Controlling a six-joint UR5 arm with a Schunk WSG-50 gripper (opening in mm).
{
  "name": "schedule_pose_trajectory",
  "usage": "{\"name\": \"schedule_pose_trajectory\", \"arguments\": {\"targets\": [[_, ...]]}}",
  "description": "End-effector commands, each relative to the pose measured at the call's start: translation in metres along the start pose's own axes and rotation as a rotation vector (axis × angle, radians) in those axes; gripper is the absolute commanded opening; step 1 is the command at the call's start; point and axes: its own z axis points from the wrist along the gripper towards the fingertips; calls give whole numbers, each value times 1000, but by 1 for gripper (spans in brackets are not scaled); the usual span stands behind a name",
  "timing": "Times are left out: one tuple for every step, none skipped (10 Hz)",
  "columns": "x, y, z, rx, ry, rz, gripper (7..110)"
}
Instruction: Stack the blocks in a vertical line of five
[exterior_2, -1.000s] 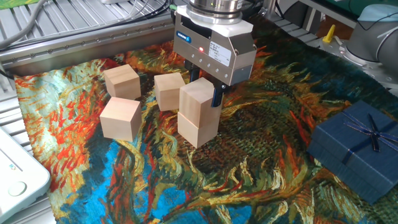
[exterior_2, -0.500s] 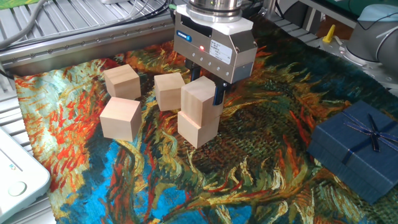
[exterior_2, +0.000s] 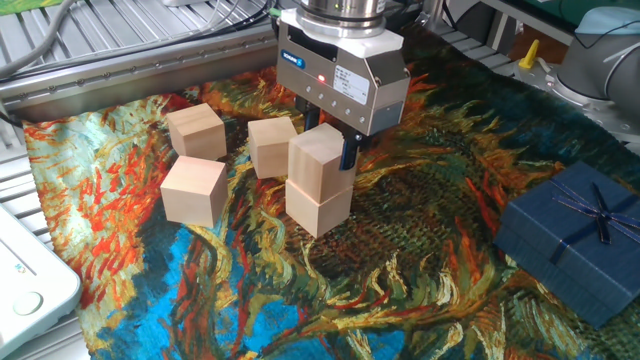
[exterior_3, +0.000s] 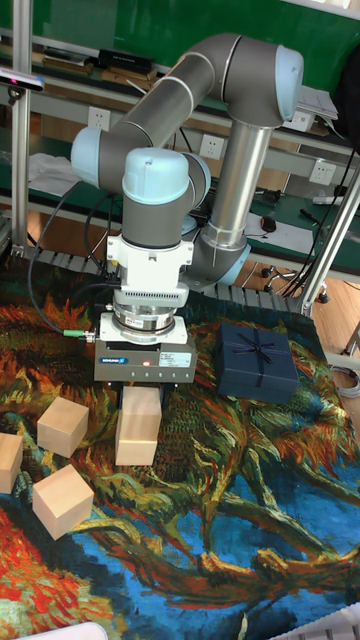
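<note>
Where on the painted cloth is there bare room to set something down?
Open: the near stretch of cloth in front of the two-block stack, and the patch between stack and blue gift box. Crowded: far left, where three loose blocks cluster beside the gripper.

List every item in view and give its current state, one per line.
Gripper: around the top block, grip unclear.
Top block: stacked on another block, slightly askew.
Bottom block: flat on the cloth, carrying the top block.
Three loose blocks: single, unstacked on the cloth.
Blue gift box: closed, ribbon tied.
</note>
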Motion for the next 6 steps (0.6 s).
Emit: {"name": "schedule_pose_trajectory", "arguments": {"targets": [[-2,2,-3,-11,-3,9,7],[-3,2,-3,-13,-4,9,7],[-3,3,-3,-14,-4,10,7],[-3,3,-2,-14,-4,8,7],[-4,3,-2,-14,-4,8,7],[-4,3,-1,-16,-2,7,7]]}}
